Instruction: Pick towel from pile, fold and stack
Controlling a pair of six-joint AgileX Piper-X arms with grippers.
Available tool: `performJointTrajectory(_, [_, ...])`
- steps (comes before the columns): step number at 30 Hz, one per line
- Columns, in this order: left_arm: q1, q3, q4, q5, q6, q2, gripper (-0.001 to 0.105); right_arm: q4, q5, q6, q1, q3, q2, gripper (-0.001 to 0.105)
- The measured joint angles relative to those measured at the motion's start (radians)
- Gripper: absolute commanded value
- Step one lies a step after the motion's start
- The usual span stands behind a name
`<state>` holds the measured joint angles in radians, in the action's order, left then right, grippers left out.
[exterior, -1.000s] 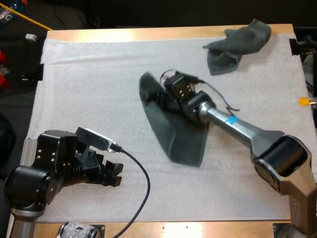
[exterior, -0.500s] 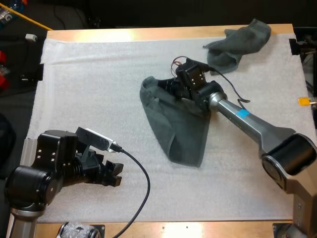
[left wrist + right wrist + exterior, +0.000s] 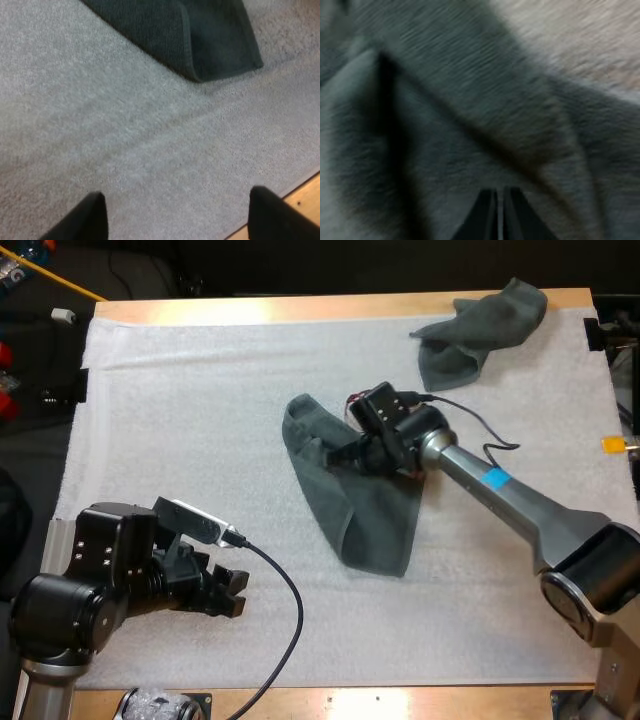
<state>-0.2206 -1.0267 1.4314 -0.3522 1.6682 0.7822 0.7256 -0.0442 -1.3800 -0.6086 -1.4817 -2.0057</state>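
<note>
A dark grey-green towel (image 3: pixel 360 510) lies roughly flattened in the middle of the white mat, with a small raised fold near its upper left. My right gripper (image 3: pixel 352 452) is down on the towel's upper part. In the right wrist view its fingertips (image 3: pixel 487 212) are pressed together just above the towel's creased cloth (image 3: pixel 470 100), and no fold shows between them. My left gripper (image 3: pixel 228 592) hovers open over bare mat near the front left. In the left wrist view its fingers (image 3: pixel 90 217) stand wide apart, with the towel's near corner (image 3: pixel 210 45) ahead of them.
A second, crumpled towel (image 3: pixel 480 330) sits at the mat's far right corner. The wooden table edge (image 3: pixel 330 308) runs along the far side and also the front. Bare mat (image 3: pixel 180 420) spreads left of the middle towel.
My right gripper swung up and right, then came back down onto the towel's upper part. The towel's outline has held since half a second ago. The left arm stayed still.
</note>
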Motion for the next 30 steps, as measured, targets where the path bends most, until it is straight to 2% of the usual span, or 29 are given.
performJointTrajectory(6, [0.0,0.0,0.009,0.0,0.0,0.0,0.058,0.016,0.008,0.014,0.06,0.004,-0.002,0.0])
performJointTrajectory(8, [0.0,0.0,0.009,0.0,0.0,0.0,0.058,0.027,-0.031,0.015,0.07,0.005,-0.008,0.0])
performJointTrajectory(12, [0.0,0.0,0.009,0.0,0.0,0.0,0.058,0.056,-0.073,0.015,0.053,0.01,-0.013,0.0])
performJointTrajectory(20, [0.0,0.0,0.006,0.0,0.0,0.0,0.058,0.046,-0.082,-0.002,0.009,0.01,-0.028,0.0])
performJointTrajectory(27, [0.0,0.001,0.004,0.0,0.0,0.0,0.058,-0.007,-0.08,0.067,0.011,0.004,-0.073,0.0])
performJointTrajectory(30, [0.0,0.001,0.004,0.0,0.0,0.0,0.058,-0.039,-0.047,0.097,0.013,0.0,-0.074,0.0])
